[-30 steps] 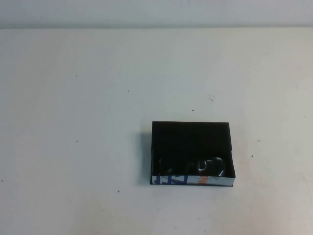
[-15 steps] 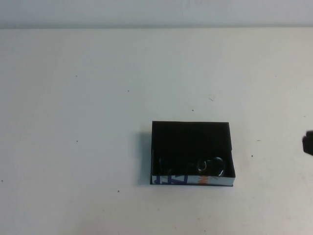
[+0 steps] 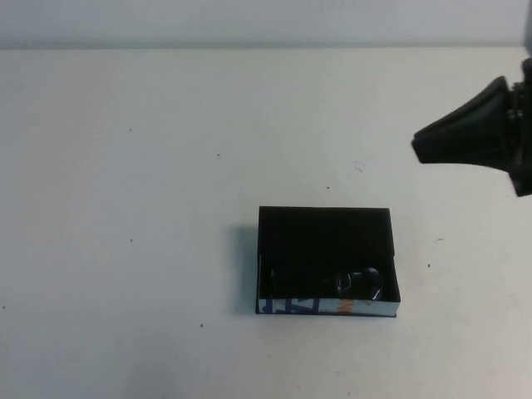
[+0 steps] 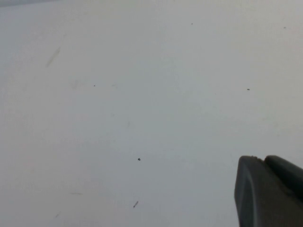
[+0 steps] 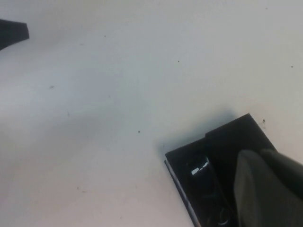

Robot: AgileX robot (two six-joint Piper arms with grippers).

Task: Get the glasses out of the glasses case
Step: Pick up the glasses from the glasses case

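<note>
The glasses case (image 3: 326,307) is an open black box with a white printed front edge, lying on the white table right of centre. The black glasses (image 3: 359,283) lie inside it along the front edge, and one lens glints. My right gripper (image 3: 418,147) hangs in the air at the far right, behind and to the right of the case, with its fingers together and empty. In the right wrist view the case (image 5: 227,142) and the glasses (image 5: 201,176) lie just beside that gripper (image 5: 254,160). My left gripper (image 4: 259,161) is shut and empty over bare table, and is out of the high view.
The white table (image 3: 150,208) spreads all round the case, with small dark specks. The back wall edge (image 3: 249,46) runs along the far side. A dark shape (image 5: 12,32) shows at the edge of the right wrist view.
My right gripper has come into the high view from the right edge and moved up and leftward. The case and glasses have not moved.
</note>
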